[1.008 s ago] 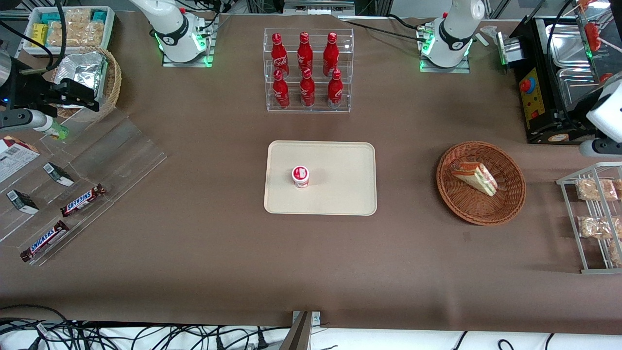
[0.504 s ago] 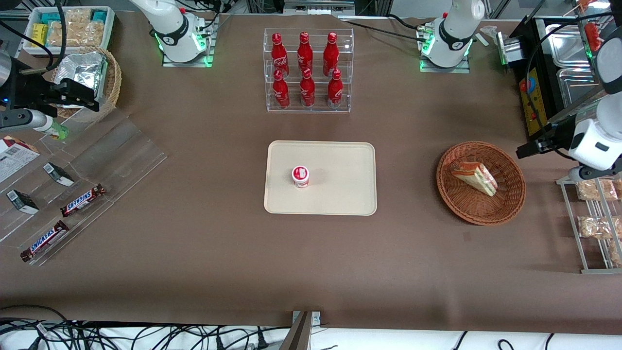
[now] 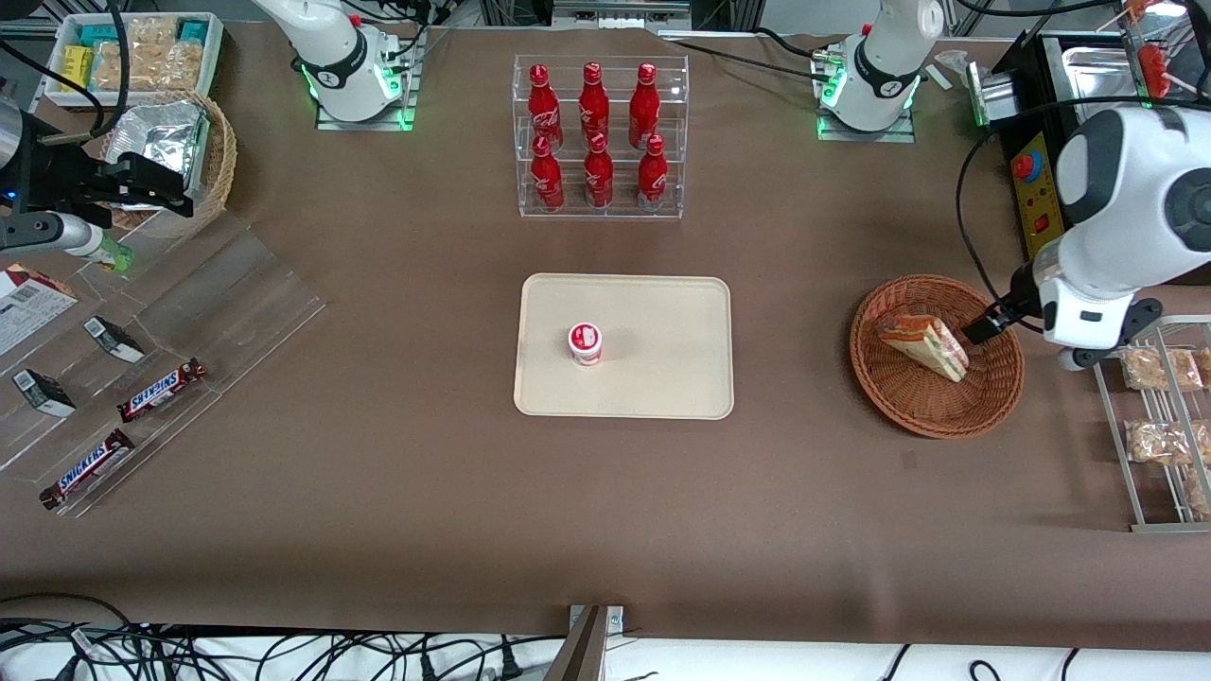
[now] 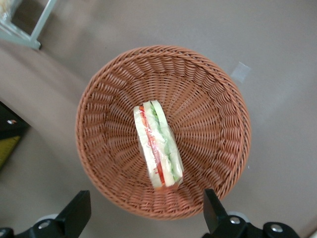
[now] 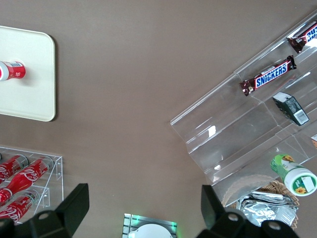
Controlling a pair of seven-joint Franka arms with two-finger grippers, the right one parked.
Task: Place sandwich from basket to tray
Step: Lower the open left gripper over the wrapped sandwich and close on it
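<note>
The sandwich [image 3: 923, 346] [image 4: 157, 146], a clear-wrapped white-bread wedge showing red, green and pale layers, lies on its side in the basket [image 3: 984, 407] [image 4: 208, 104], a round, shallow, reddish-brown wicker one toward the working arm's end of the table; the gripper [image 3: 984, 327] [image 4: 146, 217] hangs over the basket, fingers spread apart; the tray [image 3: 672, 322], cream-beige with rounded corners, lies flat mid-table, well apart from the basket.

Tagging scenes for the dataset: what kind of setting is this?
Likely a lab mock-up of a snack shop counter: a rack of cola bottles, chocolate bars on an acrylic display, a serving tray. The open gripper hovers over the sandwich in its basket.
</note>
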